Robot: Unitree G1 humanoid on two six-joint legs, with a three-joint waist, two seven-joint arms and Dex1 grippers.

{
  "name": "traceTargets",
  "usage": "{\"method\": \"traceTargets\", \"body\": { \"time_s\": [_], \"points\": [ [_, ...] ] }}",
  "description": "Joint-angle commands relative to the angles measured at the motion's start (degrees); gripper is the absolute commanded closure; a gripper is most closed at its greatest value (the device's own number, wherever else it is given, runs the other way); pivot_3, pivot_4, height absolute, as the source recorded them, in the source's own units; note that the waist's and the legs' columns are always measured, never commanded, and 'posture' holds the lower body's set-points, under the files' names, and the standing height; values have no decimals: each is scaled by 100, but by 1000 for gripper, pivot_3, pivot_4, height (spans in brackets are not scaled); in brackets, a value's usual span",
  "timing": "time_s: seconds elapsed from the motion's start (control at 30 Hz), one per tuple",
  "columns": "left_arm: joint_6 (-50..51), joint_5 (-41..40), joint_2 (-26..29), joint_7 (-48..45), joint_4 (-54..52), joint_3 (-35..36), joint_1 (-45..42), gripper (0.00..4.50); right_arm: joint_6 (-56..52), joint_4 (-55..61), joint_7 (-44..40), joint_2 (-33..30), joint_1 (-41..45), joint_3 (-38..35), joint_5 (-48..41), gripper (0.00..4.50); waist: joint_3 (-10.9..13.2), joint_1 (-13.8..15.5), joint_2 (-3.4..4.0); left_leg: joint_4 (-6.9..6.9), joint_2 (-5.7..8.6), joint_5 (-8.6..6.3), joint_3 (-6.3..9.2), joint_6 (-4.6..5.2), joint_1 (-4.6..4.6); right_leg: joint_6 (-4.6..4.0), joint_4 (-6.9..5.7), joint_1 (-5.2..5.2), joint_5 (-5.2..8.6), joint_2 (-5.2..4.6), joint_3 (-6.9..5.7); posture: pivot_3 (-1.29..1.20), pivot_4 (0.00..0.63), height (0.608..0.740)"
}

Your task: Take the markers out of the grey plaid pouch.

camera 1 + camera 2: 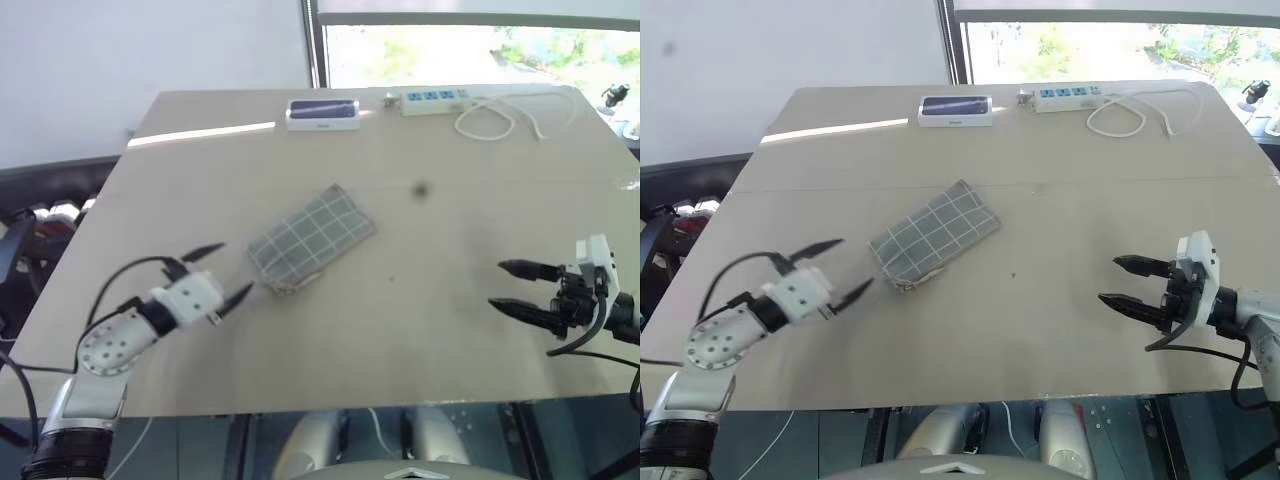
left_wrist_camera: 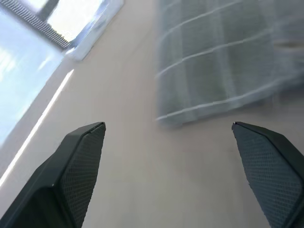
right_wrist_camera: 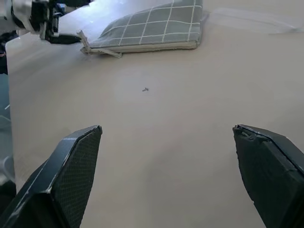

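The grey plaid pouch [image 1: 311, 238] lies flat and askew near the middle of the pale surface [image 1: 440, 330], well in from every edge. Its near-left end, with the yellowish opening edge, points toward the left tool [image 1: 222, 272]. One pouch; no marker can be made out on the surface around it.

The left tool hangs just beside that end of the pouch, its two black fingers [image 2: 76, 171] spread wide with nothing between them — the left wrist view has the plaid fabric just beyond the tips. The right tool [image 1: 1126, 282] stands well apart from the pouch, toward the near right edge of the surface, jaws likewise wide and empty, aimed across toward the pouch; bare surface lies between them.

At the far edge stand one white-and-dark-blue box [image 1: 322, 113] and one white power strip [image 1: 433, 99] — its cord [image 1: 500, 118] loops toward the far right corner. All three are well apart from the pouch, with a broad band of open surface between.
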State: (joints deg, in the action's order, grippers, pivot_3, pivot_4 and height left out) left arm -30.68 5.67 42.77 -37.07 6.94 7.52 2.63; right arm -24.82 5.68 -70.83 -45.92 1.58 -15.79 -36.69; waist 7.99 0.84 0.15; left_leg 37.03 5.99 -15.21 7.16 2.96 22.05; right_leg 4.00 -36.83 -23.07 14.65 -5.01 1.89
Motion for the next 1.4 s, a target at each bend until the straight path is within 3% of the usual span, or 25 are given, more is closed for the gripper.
{"method": "traceTargets", "body": {
  "time_s": [0.03,0.2,0.33,0.47,0.6,0.63,0.7,1.17,1.4],
  "points": [
    [-989,772,415,132,231,-301,-188,85,-150,389,71,-155,69,-209,-212,0,1,4,-1,-2,0,0,1,0,1,0,0,-2,0,0,-1,0,150,740],
    [-1638,2680,625,1466,887,-772,-972,85,-232,600,168,-165,98,-193,-281,0,-1,31,4,-13,0,-4,2,8,-10,0,-2,0,0,-2,-7,0,150,740],
    [-1681,3280,362,2196,1243,-1158,-1587,85,-241,662,210,-129,165,-83,-256,0,-2,54,6,-10,0,-10,6,21,-19,-1,-15,4,-3,1,-13,0,150,740],
    [-1738,3308,103,2429,1540,-1534,-1942,1193,-230,656,215,-118,262,19,-233,0,-2,46,3,13,1,-10,6,20,-15,-1,-40,4,-3,2,-34,0,150,740],
    [-1827,3353,34,2632,1799,-1782,-2106,3213,-236,668,266,-118,373,141,-173,0,-3,22,5,17,2,4,3,-2,-9,0,-45,0,-3,1,-32,0,150,740],
    [-1847,3323,9,2655,1846,-1820,-2136,3437,-229,680,285,-105,409,197,-149,0,-6,36,11,17,3,4,3,-3,-10,0,-45,1,-3,0,-32,0,150,740],
    [-1881,3231,-61,2663,1891,-1886,-2219,4355,-198,713,417,-6,563,398,-53,0,-7,51,12,18,5,3,3,-1,-16,0,-54,3,-3,-2,-31,0,150,740],
    [-1363,2732,-1148,2193,1345,-2339,-2690,4437,-269,721,1617,1565,1779,2528,1161,0,-11,134,4,38,18,8,6,-7,3,0,-75,-22,-2,-2,-35,0,150,740],
    [-1184,2761,-1530,2197,1367,-2552,-2889,4437,-1467,397,2551,2403,2089,2486,899,0,-12,97,-2,40,22,10,7,-11,14,0,-83,-38,-3,-1,-30,0,150,740]
  ]
}}
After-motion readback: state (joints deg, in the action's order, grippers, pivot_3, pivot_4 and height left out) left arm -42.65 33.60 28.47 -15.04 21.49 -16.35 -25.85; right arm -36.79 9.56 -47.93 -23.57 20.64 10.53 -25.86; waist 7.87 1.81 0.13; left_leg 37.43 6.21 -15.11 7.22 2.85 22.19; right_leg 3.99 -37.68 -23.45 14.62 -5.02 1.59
